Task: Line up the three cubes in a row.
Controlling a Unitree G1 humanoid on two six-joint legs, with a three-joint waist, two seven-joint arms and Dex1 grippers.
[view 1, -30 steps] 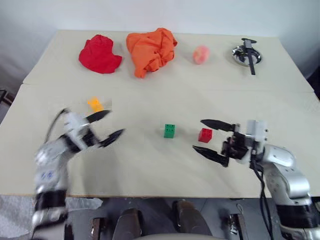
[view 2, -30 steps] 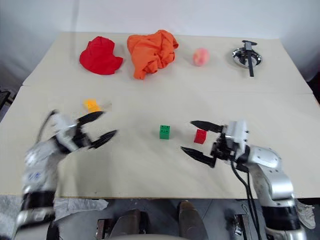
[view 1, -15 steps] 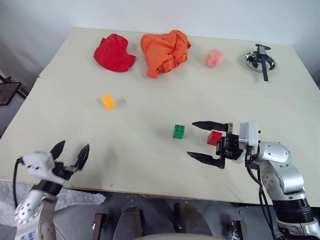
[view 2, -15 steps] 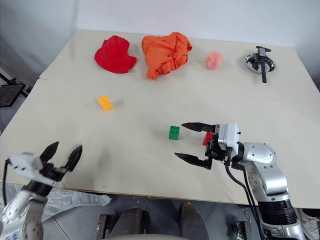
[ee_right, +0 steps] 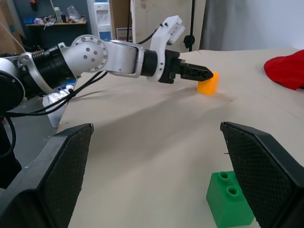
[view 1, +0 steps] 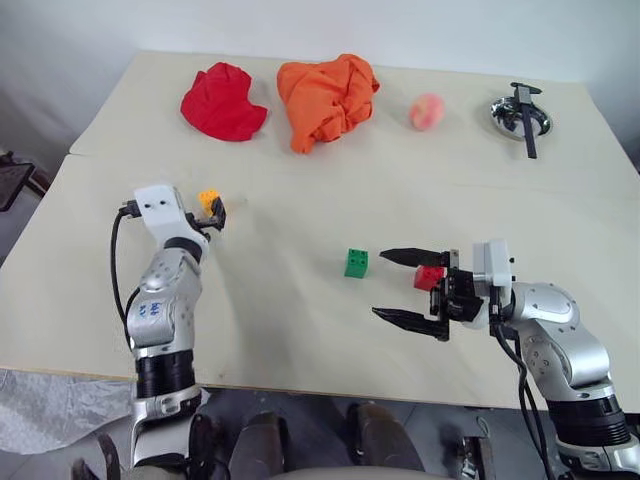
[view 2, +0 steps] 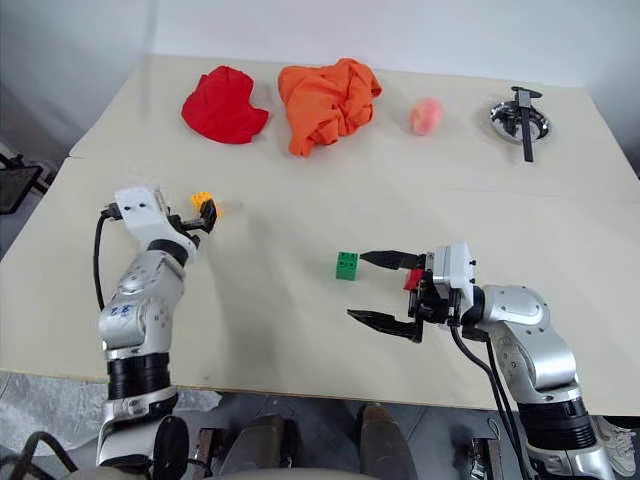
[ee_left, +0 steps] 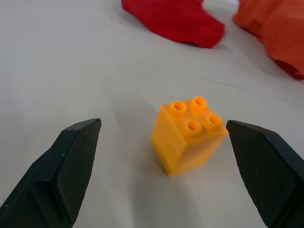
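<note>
The yellow-orange cube (view 1: 207, 198) stands on the left of the table, and in the left wrist view this cube (ee_left: 187, 134) sits just ahead of my two fingers (ee_left: 61, 171), in the gap between their tips. My left gripper (view 1: 215, 212) is open and level at it, not closed on it. The green cube (view 1: 356, 263) stands mid-table. Just right of it the red cube (view 1: 430, 277) shows between the fingers of my open right gripper (view 1: 380, 284), near their base. The right wrist view shows the green cube (ee_right: 229, 199) close by and the left gripper (ee_right: 199, 73) at the yellow-orange cube (ee_right: 208, 84).
Along the far edge lie a red cloth (view 1: 222, 100), an orange cloth (view 1: 325, 95), a pink ball (view 1: 427, 111) and a metal bowl (view 1: 525, 115) with a black tool across it. Bare tabletop (view 1: 290, 300) spreads between the yellow-orange and green cubes.
My left arm has swung up from the table's near edge and forward to the yellow-orange cube, fingers still open. The right gripper has stayed put. The head camera shifted.
</note>
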